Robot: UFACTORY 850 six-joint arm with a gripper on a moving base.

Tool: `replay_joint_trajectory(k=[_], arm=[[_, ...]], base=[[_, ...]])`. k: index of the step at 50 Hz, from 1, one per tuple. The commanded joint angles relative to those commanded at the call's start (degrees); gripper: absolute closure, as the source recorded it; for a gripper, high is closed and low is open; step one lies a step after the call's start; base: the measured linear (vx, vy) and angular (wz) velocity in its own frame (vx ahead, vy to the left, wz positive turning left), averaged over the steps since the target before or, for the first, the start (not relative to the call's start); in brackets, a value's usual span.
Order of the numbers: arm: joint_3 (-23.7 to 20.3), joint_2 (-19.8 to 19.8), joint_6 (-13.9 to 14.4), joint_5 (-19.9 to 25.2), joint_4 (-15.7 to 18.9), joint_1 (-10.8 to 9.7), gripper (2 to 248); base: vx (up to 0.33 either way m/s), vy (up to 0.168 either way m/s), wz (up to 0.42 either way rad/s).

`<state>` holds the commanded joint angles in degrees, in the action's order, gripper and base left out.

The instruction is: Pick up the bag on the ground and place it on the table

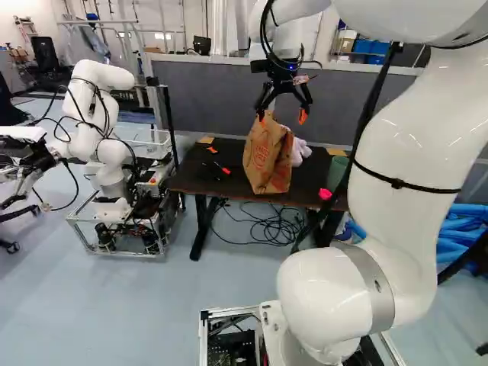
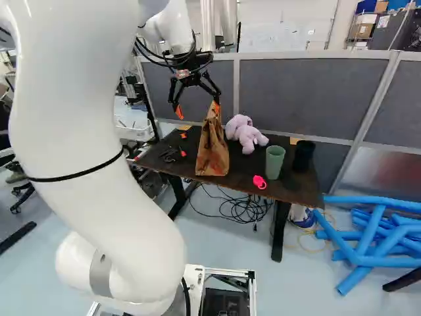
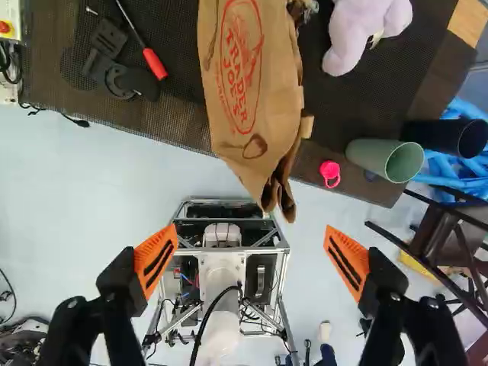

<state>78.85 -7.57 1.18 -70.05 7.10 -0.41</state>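
Observation:
My gripper is high over the table in the left base view, its fingers spread wide. Below them the brown paper bag stands upright on the tabletop, near its front edge. In the right base view one fingertip overlaps the top of the bag; whether they touch I cannot tell. The wrist view has the gripper open with nothing between its orange pads, and the crumpled upper end of the bag just ahead of that gap.
Around the bag on the table are a plush toy, a green cup, a black cup, a pink item and a red-handled tool. Another robot stands left. Cables and blue tubes lie on the floor.

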Motion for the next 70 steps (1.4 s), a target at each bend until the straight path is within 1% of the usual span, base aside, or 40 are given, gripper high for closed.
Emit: replay_joint_trajectory(k=[70], arm=[[0.00, 0.00, 0.00, 0.00, 0.00, 0.00, 3]], base=[[-0.170, -0.005, 0.002]])
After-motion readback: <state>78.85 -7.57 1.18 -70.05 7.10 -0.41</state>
